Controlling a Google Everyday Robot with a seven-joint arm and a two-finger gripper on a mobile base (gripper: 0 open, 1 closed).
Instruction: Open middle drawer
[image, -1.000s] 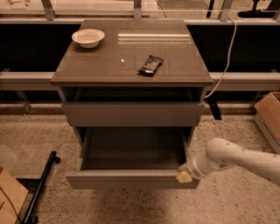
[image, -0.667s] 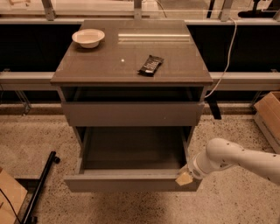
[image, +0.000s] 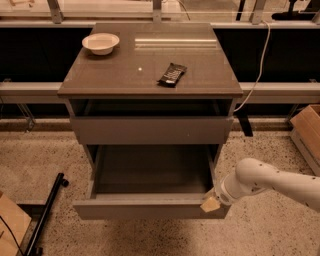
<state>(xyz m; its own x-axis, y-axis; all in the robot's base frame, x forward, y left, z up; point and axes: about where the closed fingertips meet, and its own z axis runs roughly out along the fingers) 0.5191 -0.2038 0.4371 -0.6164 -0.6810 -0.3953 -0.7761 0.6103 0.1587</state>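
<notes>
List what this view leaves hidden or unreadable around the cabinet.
Camera view:
Anything below the middle drawer: hidden by its pulled-out box.
Arm behind the end effector, at that drawer's right front corner: cut off by the right edge.
Dark packet on the cabinet top: markings too small.

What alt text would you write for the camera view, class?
The middle drawer of a grey-brown cabinet stands pulled out, the robot's pincer at its front corner. A white bowl and dark packet sit on top.
</notes>
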